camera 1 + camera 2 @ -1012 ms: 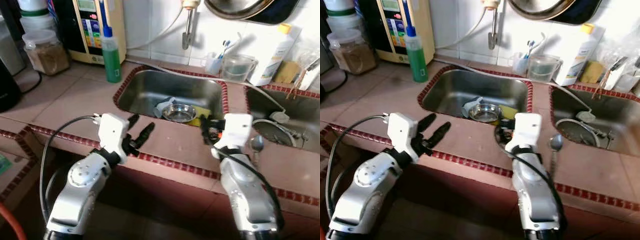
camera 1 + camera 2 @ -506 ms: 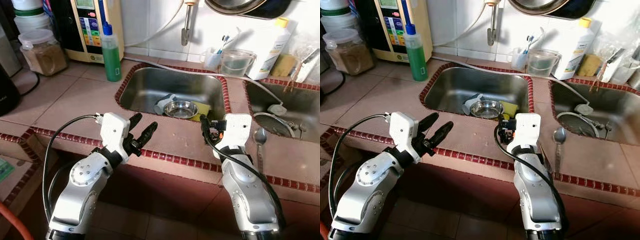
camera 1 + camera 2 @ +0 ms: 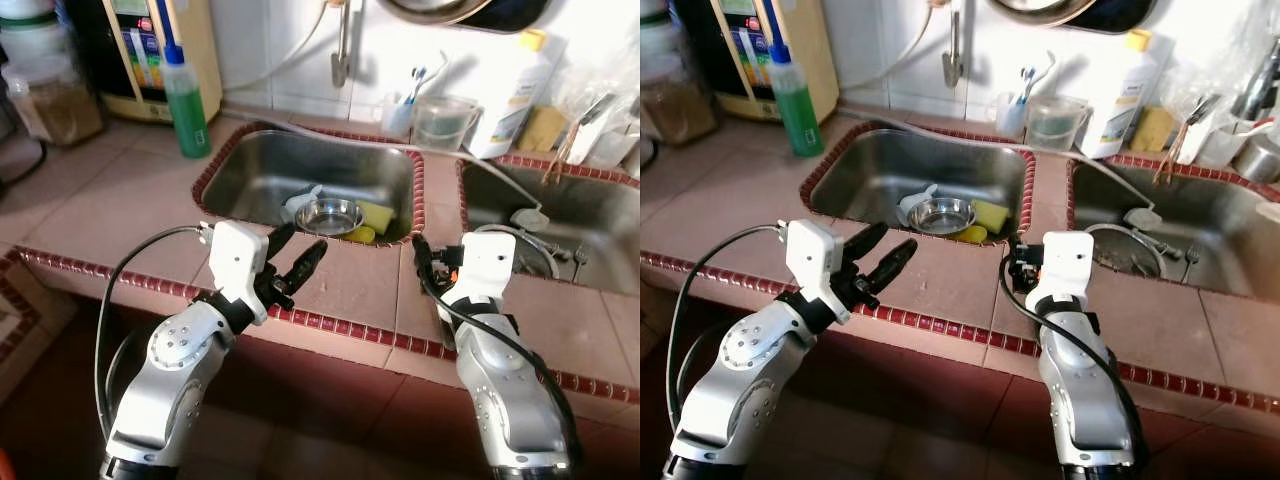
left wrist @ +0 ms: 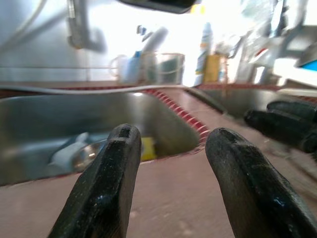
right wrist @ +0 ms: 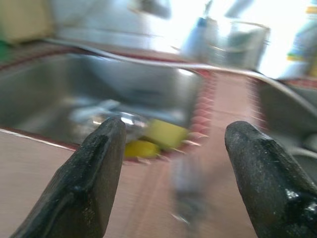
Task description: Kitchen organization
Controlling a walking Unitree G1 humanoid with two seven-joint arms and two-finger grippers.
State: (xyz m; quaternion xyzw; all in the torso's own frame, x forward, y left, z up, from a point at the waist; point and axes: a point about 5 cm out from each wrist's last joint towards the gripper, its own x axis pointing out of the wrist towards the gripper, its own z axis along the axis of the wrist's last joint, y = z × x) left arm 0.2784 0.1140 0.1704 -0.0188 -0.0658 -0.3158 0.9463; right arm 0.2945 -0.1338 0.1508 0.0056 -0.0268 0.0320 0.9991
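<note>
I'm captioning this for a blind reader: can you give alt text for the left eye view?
Two silver robot arms reach over a pink tiled counter, the left gripper open and the right gripper near the steel sink. The sink holds a small metal bowl and a yellow sponge; a green bottle stands behind.

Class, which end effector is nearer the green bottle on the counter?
Left. The left end effector hovers over the counter in front of the left sink, on the green bottle's side; the right end effector is by the sink's front right corner.

Bright daylight from the back wall, blown-out glare there, head views slightly soft, wrist views motion-blurred
</note>
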